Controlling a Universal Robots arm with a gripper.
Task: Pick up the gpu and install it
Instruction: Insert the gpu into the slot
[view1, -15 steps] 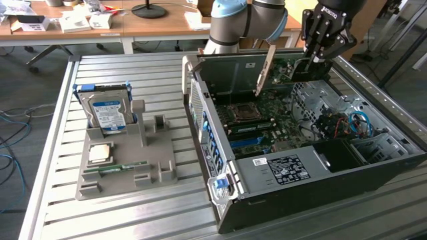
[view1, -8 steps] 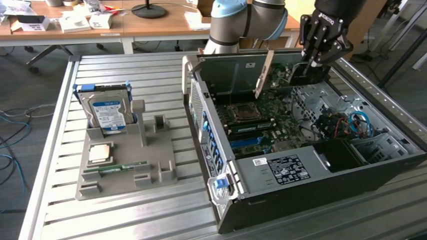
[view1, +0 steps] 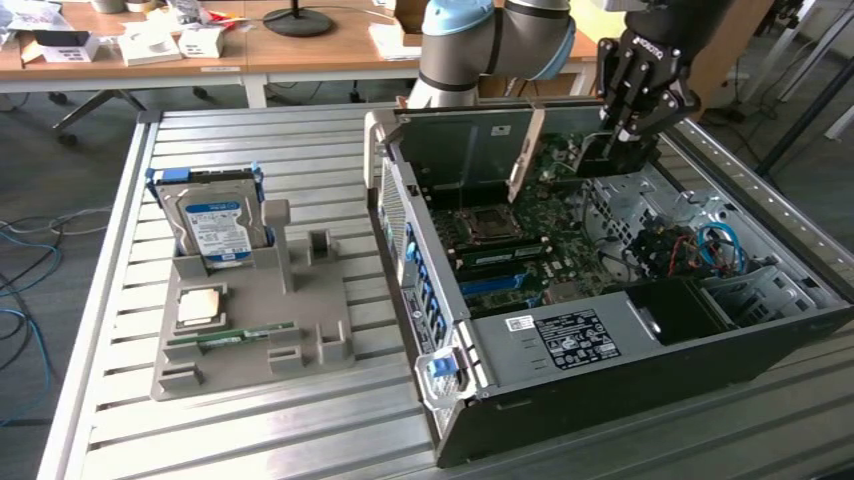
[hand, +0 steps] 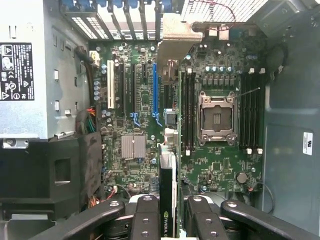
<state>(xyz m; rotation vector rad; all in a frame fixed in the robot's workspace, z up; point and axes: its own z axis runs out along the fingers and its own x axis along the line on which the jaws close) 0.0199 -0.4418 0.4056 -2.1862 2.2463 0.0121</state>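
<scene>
The gpu (hand: 168, 192) is gripped edge-on between the fingers (hand: 145, 220), which are closed narrowly on its front end. It is held inside the open case (view1: 601, 420), over the motherboard (hand: 135, 95). Its tan bracket (view1: 530, 150) is turned toward the slotted rear wall (hand: 115, 12). The card is judged to hang above the board, not yet seated; the gap beneath it cannot be read.

Risks are judged as follows:
- If the card's edge is set slightly off its slot, it would be pressed onto the board beside the blue slot (hand: 154, 90) and could scrape parts there.
- If the bracket is carried too far toward the rear wall, it could catch on the wall's lip and the card would be levered in the grip.
- With only one end clamped, a tilt could be forced by uneven contact.

Room is tight along the card. The blue slot and a small heatsink (hand: 133, 146) lie just beside it on one side, and memory slots (hand: 189, 110) and the CPU socket (hand: 217, 117) on the other. All are low. The power supply (hand: 25, 70) stands well apart. Above the case the space is open. The parts holder (view1: 254, 340) and its hard drive (view1: 220, 225) sit on the table (view1: 267, 440), at the exterior view's left, clear of the arm.
</scene>
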